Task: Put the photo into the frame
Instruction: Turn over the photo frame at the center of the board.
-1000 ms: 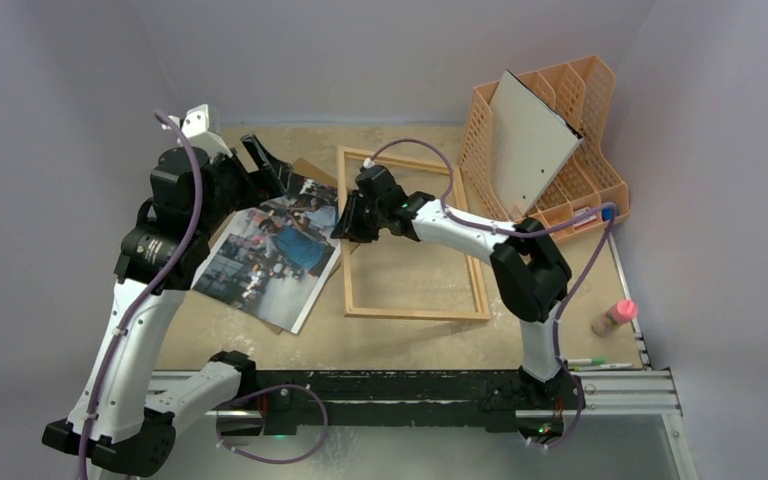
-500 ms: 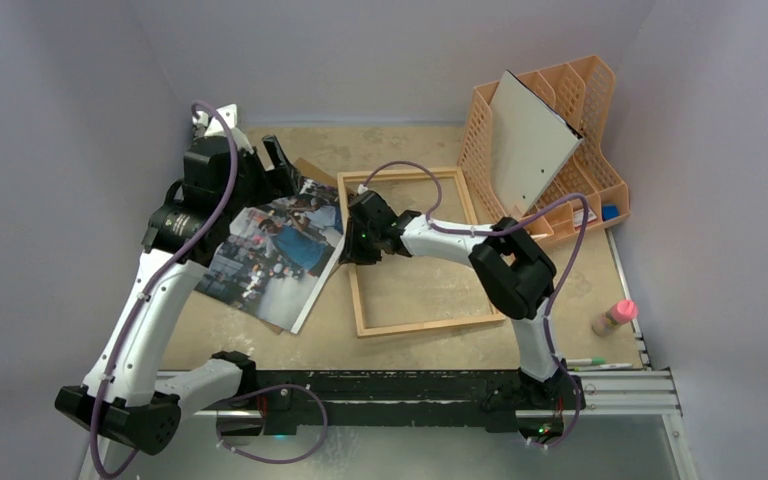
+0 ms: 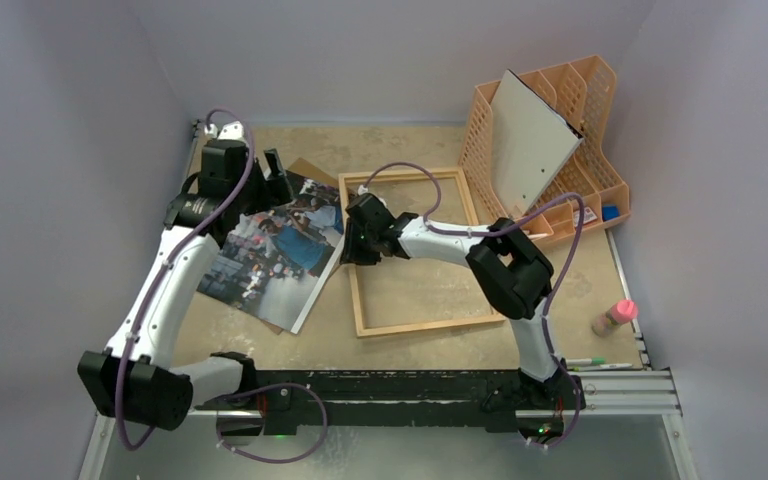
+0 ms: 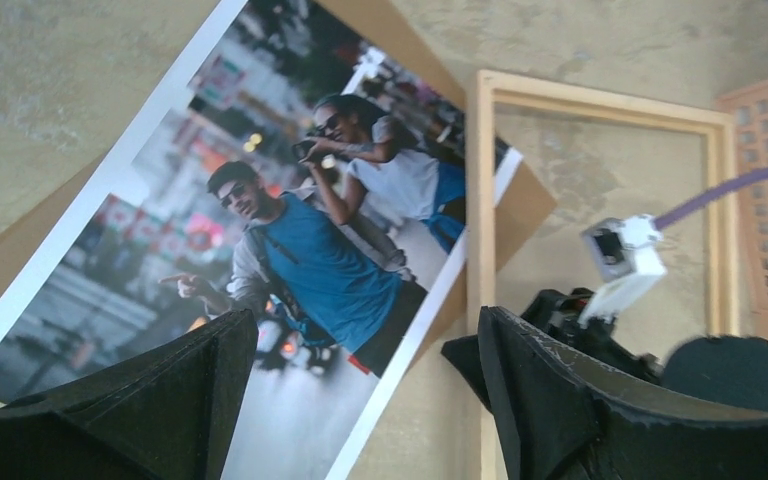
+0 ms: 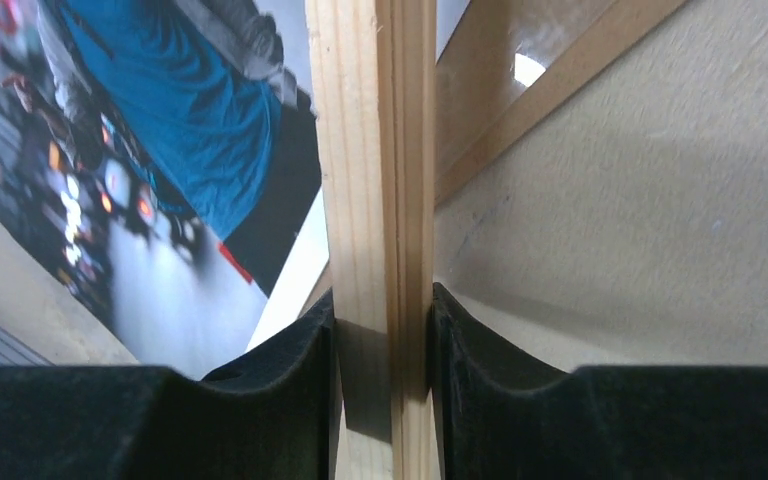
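The photo (image 3: 265, 260), a glossy street print with a man in a blue shirt, lies face up at the table's left, tilted on a brown backing panel (image 3: 312, 169). The frame (image 3: 430, 324) of thin light wood lies flat just right of it. My right gripper (image 3: 357, 236) is loosening around the frame's left rail (image 5: 380, 180), and the rail runs between both pads (image 5: 290, 390). My left gripper (image 3: 278, 182) hangs open over the photo's far edge. In the left wrist view the photo (image 4: 290, 240) and the frame (image 4: 482, 190) show between my left gripper's spread fingers (image 4: 110, 410).
An orange lattice organizer (image 3: 570, 160) at the back right holds a leaning white-grey board (image 3: 530, 140). A pink-capped bottle (image 3: 615, 317) and pens (image 3: 595, 362) sit near the right front edge. Walls close in on the left, back and right.
The right gripper has shifted the frame nearer and turned it slightly. The left arm has come down lower, its gripper staying open over the photo's far edge.
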